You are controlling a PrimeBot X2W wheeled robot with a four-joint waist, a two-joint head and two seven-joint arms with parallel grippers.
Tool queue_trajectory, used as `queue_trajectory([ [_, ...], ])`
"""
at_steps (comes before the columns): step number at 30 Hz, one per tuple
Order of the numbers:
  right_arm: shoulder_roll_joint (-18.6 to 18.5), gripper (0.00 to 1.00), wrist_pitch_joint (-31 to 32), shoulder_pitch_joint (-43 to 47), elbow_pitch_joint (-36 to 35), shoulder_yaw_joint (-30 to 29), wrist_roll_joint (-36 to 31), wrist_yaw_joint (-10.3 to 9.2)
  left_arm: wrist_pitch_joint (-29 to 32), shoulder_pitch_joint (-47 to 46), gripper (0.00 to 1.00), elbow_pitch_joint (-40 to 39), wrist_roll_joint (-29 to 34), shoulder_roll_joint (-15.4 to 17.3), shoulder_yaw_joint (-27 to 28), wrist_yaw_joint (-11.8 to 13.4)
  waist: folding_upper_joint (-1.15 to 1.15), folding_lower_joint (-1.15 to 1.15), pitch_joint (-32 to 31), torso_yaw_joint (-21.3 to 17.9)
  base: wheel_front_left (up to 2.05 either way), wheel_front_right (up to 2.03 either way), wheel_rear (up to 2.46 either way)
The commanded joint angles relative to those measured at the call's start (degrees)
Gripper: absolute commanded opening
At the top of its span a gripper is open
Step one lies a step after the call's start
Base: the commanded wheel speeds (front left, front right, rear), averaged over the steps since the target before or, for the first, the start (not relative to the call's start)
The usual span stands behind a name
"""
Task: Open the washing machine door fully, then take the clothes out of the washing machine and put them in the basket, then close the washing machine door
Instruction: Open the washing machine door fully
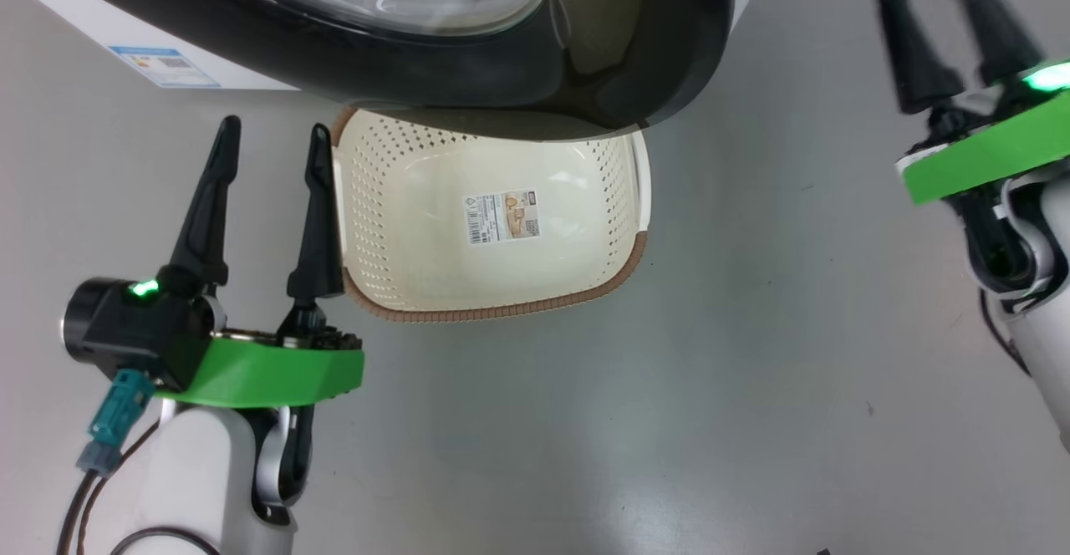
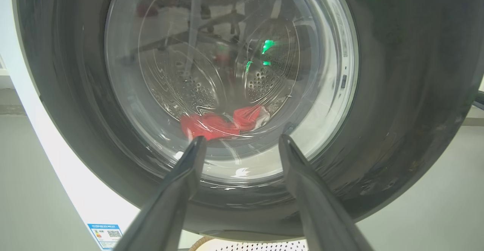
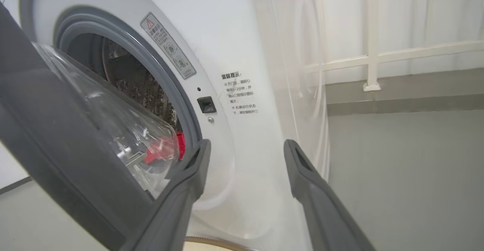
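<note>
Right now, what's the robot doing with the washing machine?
It is unloading the washing machine. The washing machine door is only partly open, and the red clothes lie inside. The basket sits empty on the floor below the door. The left gripper and right gripper are open, holding nothing.

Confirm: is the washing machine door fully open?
No, partly open: the washing machine door angles away from the grey gasket, and the clothes show through its glass.

Surface finishes
Washing machine door (image 2: 397, 92): glossy black rim, smooth clear glass bowl. Drum (image 2: 264, 82): shiny perforated steel. Gasket (image 3: 159, 73): matt grey rubber. Clothes (image 2: 211, 125): soft red cloth. Basket (image 1: 393, 204): cream perforated plastic, brown woven-look rim. Floor (image 1: 752, 371): smooth grey, slight sheen.
</note>
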Motion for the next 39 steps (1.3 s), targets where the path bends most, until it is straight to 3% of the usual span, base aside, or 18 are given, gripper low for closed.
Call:
queue_trajectory([
  [1,1.36,1.00,-0.48,2.71,-2.17,-3.39,-5.68,0.42,-0.44,1.37,1.00,-1.21,0.50,1.41,2.06,-0.46,0.00,0.00,0.00,-0.24,0.00,0.00,0.00],
  [2,1.36,1.00,-0.48,2.71,-2.17,-3.39,-5.68,0.42,-0.44,1.37,1.00,-1.21,0.50,1.41,2.06,-0.46,0.00,0.00,0.00,-0.24,0.00,0.00,0.00],
  [8,9.08,1.00,-0.51,10.09,-7.96,-16.02,-23.41,0.42,-0.44,1.53,1.00,-1.23,0.37,1.41,2.32,-0.10,0.00,0.00,-0.54,-0.46,0.00,0.00,0.00],
  [14,14.95,1.00,-0.51,16.05,-14.74,-21.36,-31.71,0.42,-0.44,1.80,1.00,-1.40,0.57,1.41,2.64,-0.07,0.00,0.00,-0.78,-0.71,0.00,0.00,0.00],
  [22,17.63,1.00,-0.52,22.15,-21.36,-22.83,-34.96,0.42,-0.44,1.91,1.00,-1.69,0.23,1.41,2.49,0.10,0.00,0.00,-0.98,-0.39,0.00,0.00,0.00],
  [39,18.14,1.00,-0.52,28.53,-24.62,-21.34,-35.54,0.42,-0.44,2.95,1.00,-2.34,0.17,1.41,2.67,-0.35,0.00,0.00,-1.42,-0.07,0.00,0.00,0.00],
])
